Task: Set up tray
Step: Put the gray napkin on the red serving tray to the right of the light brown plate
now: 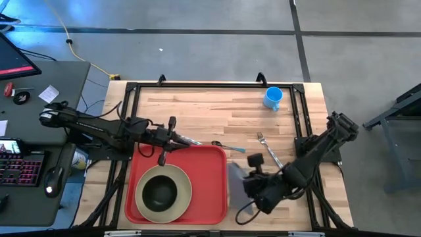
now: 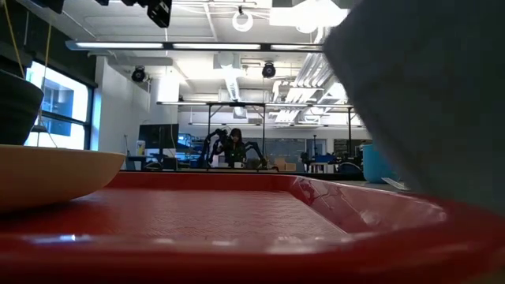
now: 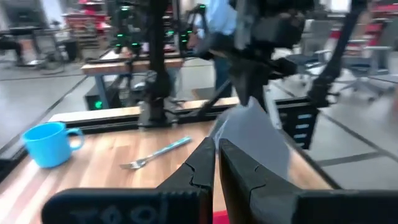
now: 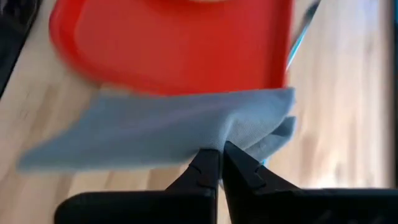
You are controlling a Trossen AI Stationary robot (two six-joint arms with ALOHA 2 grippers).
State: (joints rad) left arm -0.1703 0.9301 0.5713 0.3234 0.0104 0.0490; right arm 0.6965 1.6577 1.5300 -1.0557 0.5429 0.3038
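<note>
Red tray (image 1: 200, 181) is sitting at the near edge of the desk (image 1: 217, 108), left of centre, long side running along that edge. Cream plate (image 1: 181, 191) is lying on the tray's left half with a dark bowl (image 1: 160, 191) sitting in it. Right tool (image 4: 216, 163) is hovering just off the tray's right edge near the desk's front, fingers pressed together and pinching a fold of the grey napkin (image 4: 161, 130); napkin is hanging bunched, one side lying beside the tray rim, blocking the right of the low view. Left tool (image 3: 214, 162) is hanging over the tray's far left corner, fingers slightly open, nothing seen between them. Fork (image 1: 268, 149) is lying on bare wood right of the tray, toward the desk's middle, well apart from the plate. Spoon (image 1: 227, 145) is lying just past the tray's far edge. Blue mug (image 1: 273, 97) is standing near the far right corner of the desk, upright, handle visible in the left wrist view.
</note>
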